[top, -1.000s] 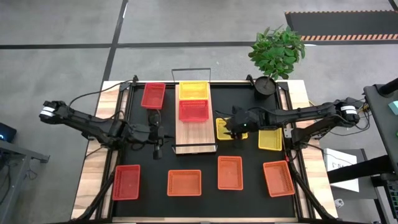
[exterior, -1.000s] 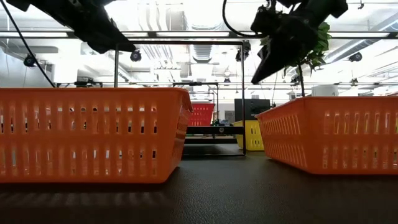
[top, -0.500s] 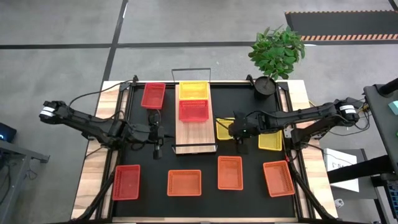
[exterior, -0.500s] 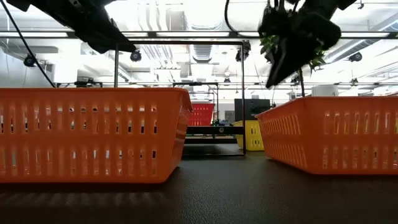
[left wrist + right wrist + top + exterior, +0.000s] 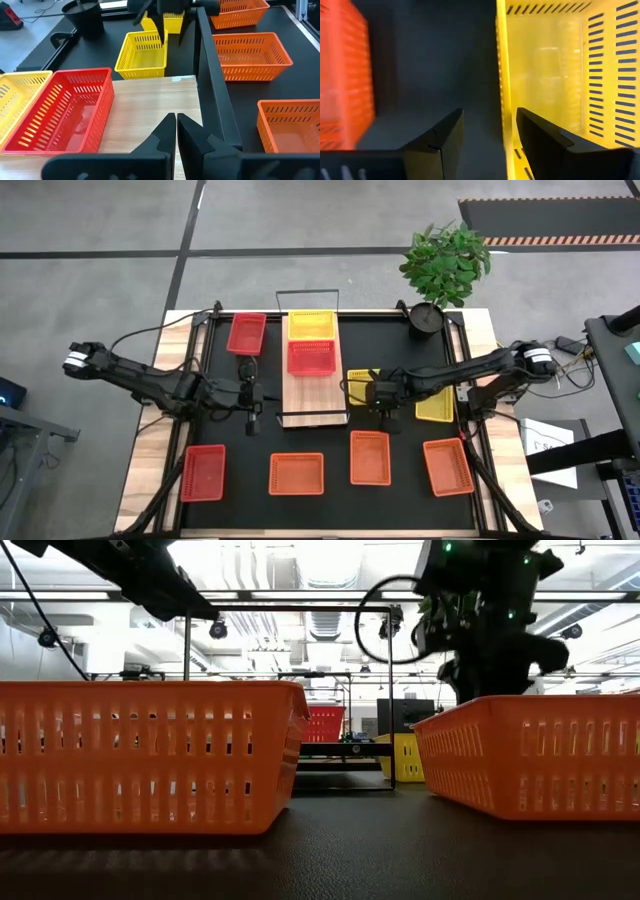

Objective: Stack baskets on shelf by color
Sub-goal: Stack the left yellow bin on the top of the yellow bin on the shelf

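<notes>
Two baskets stand on the light-wood shelf (image 5: 313, 395): a yellow basket (image 5: 311, 325) and a red basket (image 5: 311, 357). My right gripper (image 5: 487, 130) is open and hovers over a loose yellow basket (image 5: 360, 383) on the black mat, just right of the shelf. One finger is over the mat and the other over the basket's inside. The rim (image 5: 500, 75) of the wall that faces an orange basket (image 5: 340, 75) runs between them. My left gripper (image 5: 176, 120) is shut and waits at the shelf's left side (image 5: 255, 398).
On the mat lie another yellow basket (image 5: 434, 404), a red one (image 5: 246, 333) at the far left, a red one (image 5: 204, 472) at the near left, and three orange ones (image 5: 297, 473) (image 5: 369, 457) (image 5: 447, 466). A potted plant (image 5: 428, 318) stands at the far right. Wire rails close the shelf's ends (image 5: 307, 293).
My right gripper has swung a little toward the table's near edge, over the loose yellow basket's near side. It has turned about and come lower in the low view. The baskets have not moved.
</notes>
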You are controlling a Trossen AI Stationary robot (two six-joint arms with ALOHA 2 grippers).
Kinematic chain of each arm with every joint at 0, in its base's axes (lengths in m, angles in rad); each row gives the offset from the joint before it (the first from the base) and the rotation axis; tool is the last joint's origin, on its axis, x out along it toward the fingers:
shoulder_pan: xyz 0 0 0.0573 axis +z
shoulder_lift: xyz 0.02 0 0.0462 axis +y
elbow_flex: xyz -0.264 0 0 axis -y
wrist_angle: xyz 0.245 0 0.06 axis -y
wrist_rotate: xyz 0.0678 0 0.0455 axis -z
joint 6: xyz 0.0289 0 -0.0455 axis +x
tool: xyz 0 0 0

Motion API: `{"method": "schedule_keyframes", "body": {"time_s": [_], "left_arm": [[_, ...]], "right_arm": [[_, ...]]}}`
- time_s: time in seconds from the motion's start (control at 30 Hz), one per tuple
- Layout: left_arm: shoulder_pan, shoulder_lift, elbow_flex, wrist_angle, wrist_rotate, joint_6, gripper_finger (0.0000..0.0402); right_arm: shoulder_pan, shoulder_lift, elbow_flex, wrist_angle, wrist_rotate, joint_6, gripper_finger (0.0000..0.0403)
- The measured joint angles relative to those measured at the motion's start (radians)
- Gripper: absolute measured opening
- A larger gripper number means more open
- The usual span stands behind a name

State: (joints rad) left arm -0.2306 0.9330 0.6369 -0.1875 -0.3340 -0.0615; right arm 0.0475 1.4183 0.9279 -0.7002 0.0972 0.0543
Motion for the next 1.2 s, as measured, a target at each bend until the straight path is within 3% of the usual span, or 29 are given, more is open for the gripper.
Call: {"method": "schedule_keyframes", "body": {"time_s": [0.23,0.5,0.8,1.03,1.2], "left_arm": [[0.0,0.001,0.0,-0.003,-0.001,0.045,0.0],[0.0,-0.007,0.0,0.001,-0.015,0.103,0.0],[0.0,-0.066,0.006,-0.003,-0.138,0.301,0.0],[0.002,-0.164,-0.005,-0.014,-0.174,0.322,0.0],[0.002,-0.203,-0.006,-0.007,-0.177,0.33,0.0]], "right_arm": [[-0.002,0.064,0.0,0.011,0.077,-0.012,0.0141],[-0.002,0.076,0.001,0.01,0.098,-0.047,0.0019],[-0.002,0.062,0.191,-0.189,0.108,-0.045,0.0009],[-0.011,0.062,0.413,-0.367,0.141,-0.02,0.0009],[-0.049,0.062,0.548,-0.382,0.142,-0.066,0.0009]]}}
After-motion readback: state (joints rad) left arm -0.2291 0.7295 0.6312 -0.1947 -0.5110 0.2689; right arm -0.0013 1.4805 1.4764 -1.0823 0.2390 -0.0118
